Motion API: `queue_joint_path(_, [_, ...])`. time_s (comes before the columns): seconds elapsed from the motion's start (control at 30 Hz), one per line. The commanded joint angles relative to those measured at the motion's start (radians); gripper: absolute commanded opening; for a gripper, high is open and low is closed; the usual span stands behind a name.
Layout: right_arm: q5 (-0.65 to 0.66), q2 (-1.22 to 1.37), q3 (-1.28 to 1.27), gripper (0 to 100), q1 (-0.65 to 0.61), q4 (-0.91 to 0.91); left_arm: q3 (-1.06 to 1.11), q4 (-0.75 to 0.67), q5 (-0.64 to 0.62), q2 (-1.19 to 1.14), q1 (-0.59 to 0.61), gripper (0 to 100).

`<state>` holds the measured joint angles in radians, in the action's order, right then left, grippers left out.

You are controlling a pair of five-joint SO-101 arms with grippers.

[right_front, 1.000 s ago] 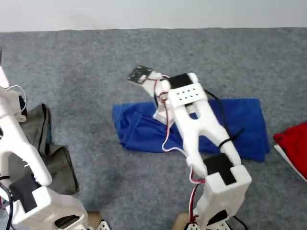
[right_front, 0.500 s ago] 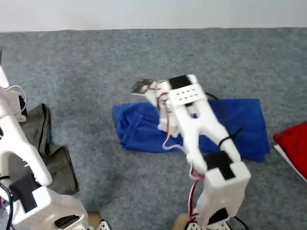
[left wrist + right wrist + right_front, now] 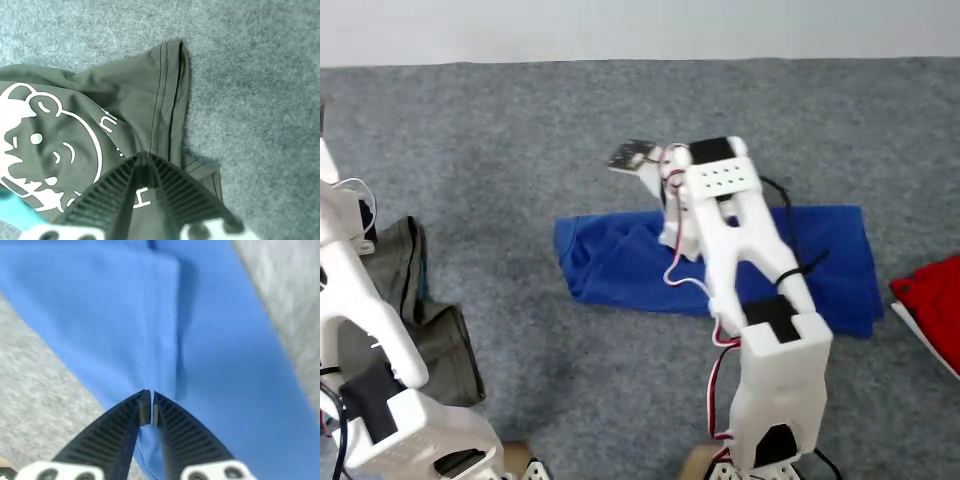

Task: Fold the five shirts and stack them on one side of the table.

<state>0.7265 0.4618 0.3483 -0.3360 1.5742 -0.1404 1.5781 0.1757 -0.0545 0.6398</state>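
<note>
A blue shirt (image 3: 830, 260) lies spread across the middle of the grey table, with soft folds at its left end (image 3: 610, 265). My right arm (image 3: 730, 230) leans over it. In the right wrist view my right gripper (image 3: 148, 407) is shut just above the blue shirt (image 3: 210, 340), and I see no cloth bunched between its tips. A dark olive shirt (image 3: 440, 345) with a white print lies at the left, beside my left arm (image 3: 360, 300). My left gripper (image 3: 145, 161) is shut over that printed shirt (image 3: 100, 115).
A red shirt (image 3: 930, 300) lies at the right edge on something white. A strip of turquoise cloth (image 3: 12, 207) peeks from under the olive shirt. Bare grey carpet (image 3: 520, 110) covers the far half of the table, up to a pale wall.
My right arm has swung a little toward the far right over the blue shirt. The raised fold at the shirt's left end now lies flatter. The left arm has not moved.
</note>
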Motion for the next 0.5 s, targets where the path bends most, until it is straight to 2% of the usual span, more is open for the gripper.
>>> queue_joint_path(0.0, [-0.012, -0.074, 0.086, 1.8, -0.070, 0.008, -0.008, -0.011, 0.011, 0.048, -0.005, 2])
queue_joint_path(0.13, [-0.012, 0.007, 0.086, 1.8, -0.113, -0.090, -0.008, -0.015, 0.011, 0.048, -0.005, 2])
queue_joint_path(0.3, [-0.046, 0.163, 0.091, 1.5, -0.108, -0.194, -0.008, -0.012, 0.011, 0.048, -0.005, 2])
queue_joint_path(0.47, [-0.152, 0.182, 0.187, 1.4, -0.113, -0.096, -0.008, -0.006, 0.005, 0.049, -0.003, 2])
